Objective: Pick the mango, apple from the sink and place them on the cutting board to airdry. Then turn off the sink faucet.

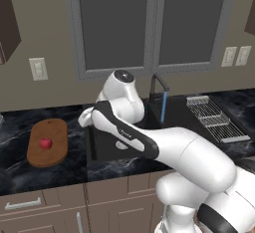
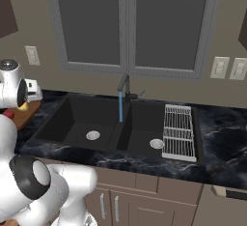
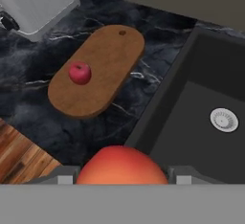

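Note:
The orange-red mango [image 3: 122,165] sits between my fingertips at the bottom of the hand view, and my gripper [image 3: 122,176] is shut on it. It hangs above the counter's edge, between the sink [image 3: 191,122] and the cutting board [image 3: 107,58]. The red apple [image 3: 80,72] rests upright on the brown board. From the left base view, my hand [image 1: 85,119] hovers just right of the board [image 1: 56,130], where the apple [image 1: 46,143] lies. Blue water [image 1: 163,110] runs from the dark sink faucet [image 1: 158,84] into the black sink [image 1: 107,146].
A wire dish rack [image 1: 217,118] lies over the sink's right side. A white appliance [image 3: 38,0] stands on the counter beyond the board. Wooden floor [image 3: 19,158] shows past the counter's front edge. Two silver drains [image 2: 93,135] mark the basins.

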You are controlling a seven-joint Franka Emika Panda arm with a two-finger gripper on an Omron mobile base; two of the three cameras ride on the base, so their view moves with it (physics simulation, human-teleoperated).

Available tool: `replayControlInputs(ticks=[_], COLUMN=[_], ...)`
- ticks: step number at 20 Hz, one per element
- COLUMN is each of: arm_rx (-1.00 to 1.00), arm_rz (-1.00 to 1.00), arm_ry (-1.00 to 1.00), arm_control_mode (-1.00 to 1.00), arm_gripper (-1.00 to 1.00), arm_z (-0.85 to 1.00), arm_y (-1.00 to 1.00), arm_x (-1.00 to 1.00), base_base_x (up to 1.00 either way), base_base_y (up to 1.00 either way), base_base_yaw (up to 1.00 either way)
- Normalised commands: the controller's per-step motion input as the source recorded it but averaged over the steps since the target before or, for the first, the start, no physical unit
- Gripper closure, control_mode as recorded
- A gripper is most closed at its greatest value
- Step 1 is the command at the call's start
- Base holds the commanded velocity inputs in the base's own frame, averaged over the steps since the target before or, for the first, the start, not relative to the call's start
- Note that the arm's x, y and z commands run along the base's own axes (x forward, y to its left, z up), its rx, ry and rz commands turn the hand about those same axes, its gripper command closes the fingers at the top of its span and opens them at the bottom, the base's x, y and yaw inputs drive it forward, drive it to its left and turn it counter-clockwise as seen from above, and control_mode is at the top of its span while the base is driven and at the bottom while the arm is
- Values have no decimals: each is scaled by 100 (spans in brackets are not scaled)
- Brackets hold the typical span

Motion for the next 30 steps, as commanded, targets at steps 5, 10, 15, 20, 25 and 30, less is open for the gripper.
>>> replayControlInputs(ticks=[5,10,15,20,25,30], arm_rx=[0,0,0,0,0,0], arm_rz=[6,5,7,4,1,0], arm_ry=[-10,-9,-12,-3,0,0], arm_control_mode=[-100,-100,-100,-100,-100,-100], arm_gripper=[100,100,100,100,100,100], arm_z=[0,0,0,0,-5,-13], arm_y=[33,21,20,19,14,13], arm_x=[-2,9,11,12,18,27], base_base_x=[0,0,0,0,0,0], base_base_y=[0,0,0,0,0,0], base_base_yaw=[0,0,0,0,0,0])
